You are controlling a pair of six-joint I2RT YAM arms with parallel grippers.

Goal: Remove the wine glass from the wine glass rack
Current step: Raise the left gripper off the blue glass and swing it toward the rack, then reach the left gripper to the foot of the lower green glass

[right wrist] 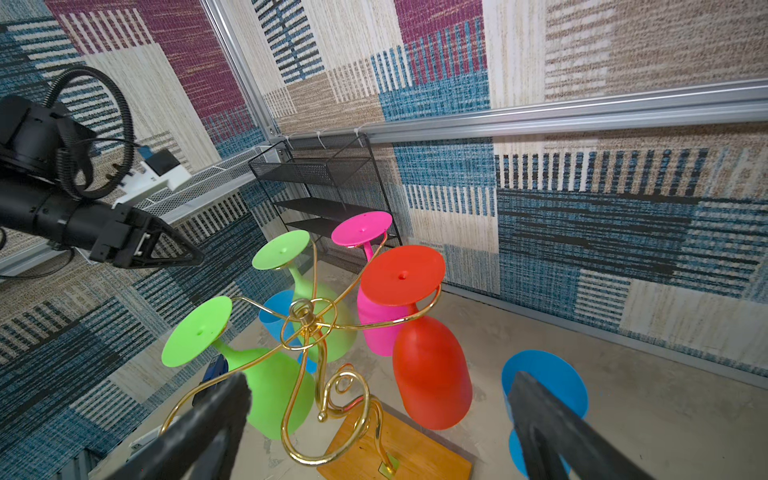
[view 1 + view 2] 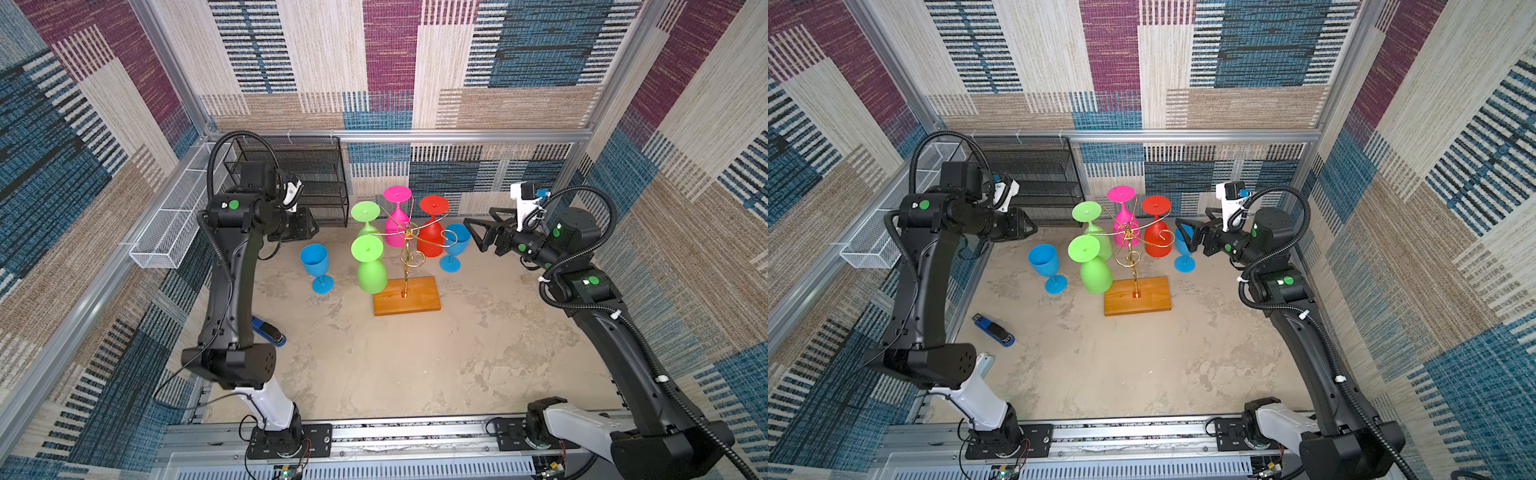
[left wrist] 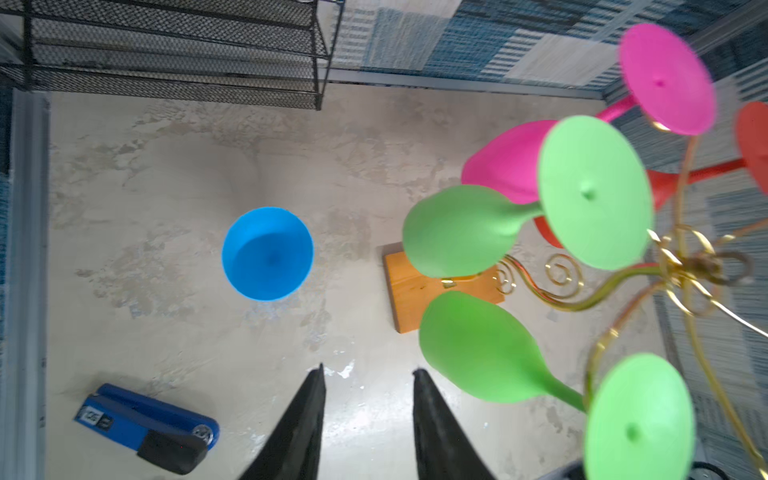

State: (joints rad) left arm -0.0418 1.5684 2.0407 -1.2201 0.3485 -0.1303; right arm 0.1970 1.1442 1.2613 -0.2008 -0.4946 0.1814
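Here, the left fingers stand a moderate way apart, with bare table showing between them and nothing in their hold. The left gripper hangs raised off the table, to the left of the wine glass rack and well apart from it. The right fingers are spread wide and are just as empty. The right gripper sits to the right of the rack, pointing at it, near but not touching. In the right wrist view the rack's lower gold scrolls and the red wine glass show between those fingers.

Four glasses hang upside down from the rack's curled arms, feet up. The red one is on the rack's right side and the pink wine glass at its back. The far green wine glass is at its back left. The near green wine glass is at its front left, its bowl by the left end of the rack's wooden base.

Two more stand upright on the table. The left blue wine glass is left of the rack. The right blue wine glass is just right of it, beside the red one; a right finger crosses in front of it, and contact cannot be told.

A blue stapler lies front-left of the rack, well apart. A black mesh shelf stands behind and left of the rack, and a white wire basket farther left.
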